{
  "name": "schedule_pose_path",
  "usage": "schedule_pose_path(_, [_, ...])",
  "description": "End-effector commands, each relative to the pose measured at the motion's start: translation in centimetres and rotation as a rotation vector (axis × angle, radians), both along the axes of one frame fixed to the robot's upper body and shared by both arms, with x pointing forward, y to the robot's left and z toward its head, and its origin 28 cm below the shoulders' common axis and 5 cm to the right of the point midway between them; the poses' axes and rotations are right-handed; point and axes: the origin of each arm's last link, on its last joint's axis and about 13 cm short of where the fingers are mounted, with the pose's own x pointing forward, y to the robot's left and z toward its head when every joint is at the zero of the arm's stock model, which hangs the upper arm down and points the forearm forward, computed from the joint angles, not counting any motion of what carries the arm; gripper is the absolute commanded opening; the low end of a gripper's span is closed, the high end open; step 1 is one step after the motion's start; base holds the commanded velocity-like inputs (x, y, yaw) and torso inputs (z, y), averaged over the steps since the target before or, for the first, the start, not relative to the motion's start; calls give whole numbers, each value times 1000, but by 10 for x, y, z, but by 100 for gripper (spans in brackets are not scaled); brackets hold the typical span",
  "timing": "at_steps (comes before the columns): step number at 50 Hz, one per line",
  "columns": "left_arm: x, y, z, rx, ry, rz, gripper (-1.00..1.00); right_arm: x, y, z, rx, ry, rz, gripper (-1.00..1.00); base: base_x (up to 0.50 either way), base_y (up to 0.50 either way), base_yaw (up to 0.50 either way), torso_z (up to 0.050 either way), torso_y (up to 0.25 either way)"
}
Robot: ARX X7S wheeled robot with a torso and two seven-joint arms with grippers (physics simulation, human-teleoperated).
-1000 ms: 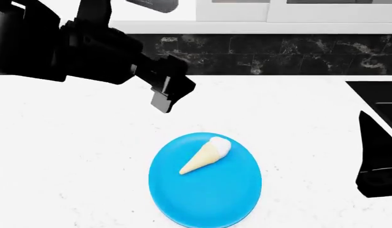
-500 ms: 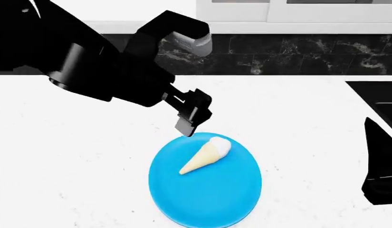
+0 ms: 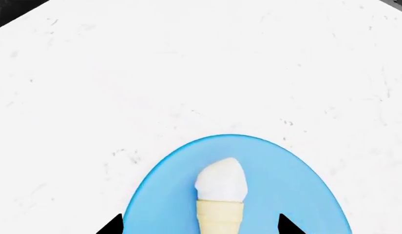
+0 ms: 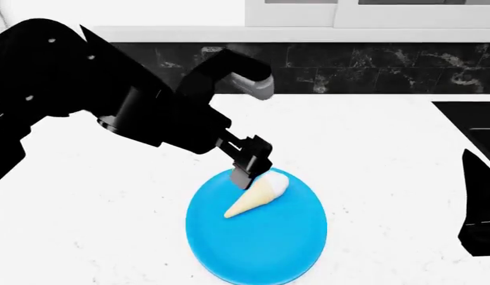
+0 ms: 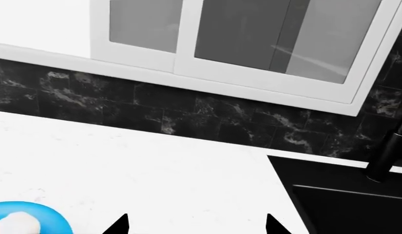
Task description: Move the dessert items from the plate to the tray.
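The ice-cream cone (image 4: 256,195), pale yellow with a white scoop, lies on its side on a blue plate (image 4: 261,249). My left gripper (image 4: 246,169) is open and hovers just above the scoop end. In the left wrist view the cone (image 3: 220,197) lies between the two spread fingertips (image 3: 288,226) of the left gripper (image 3: 201,227), over the plate (image 3: 292,185). My right gripper (image 4: 476,208) is at the right edge, open and empty (image 5: 195,225). The smaller white lump and the tray are out of view.
The white counter (image 4: 372,136) runs back to a black marble backsplash (image 4: 372,65). A black sink basin (image 5: 350,204) with a black faucet (image 5: 389,156) is at the right. White cabinets with glass doors (image 5: 253,34) hang above.
My left arm has swung down and to the right, from behind the plate to just over the cone's scoop end. The right gripper has drifted slightly right. The cone has not moved.
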Motion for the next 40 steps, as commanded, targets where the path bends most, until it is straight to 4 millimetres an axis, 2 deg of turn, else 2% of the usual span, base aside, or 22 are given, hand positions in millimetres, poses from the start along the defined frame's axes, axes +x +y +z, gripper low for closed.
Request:
schedule_pose_path(1, [4, -1, -16, -10, 35, -12, 100, 0, -1, -2, 2, 3, -7, 100, 0, 0, 0, 0, 0])
schedule_pose_path(20, [10, -1, -38, -7, 44, 15, 100, 1, -1, -3, 5, 6, -9, 100, 0, 0, 0, 0, 0])
schedule_pose_path(40, [21, -17, -57, 7, 44, -4, 100, 1, -4, -5, 5, 10, -13, 100, 0, 0, 0, 0, 0])
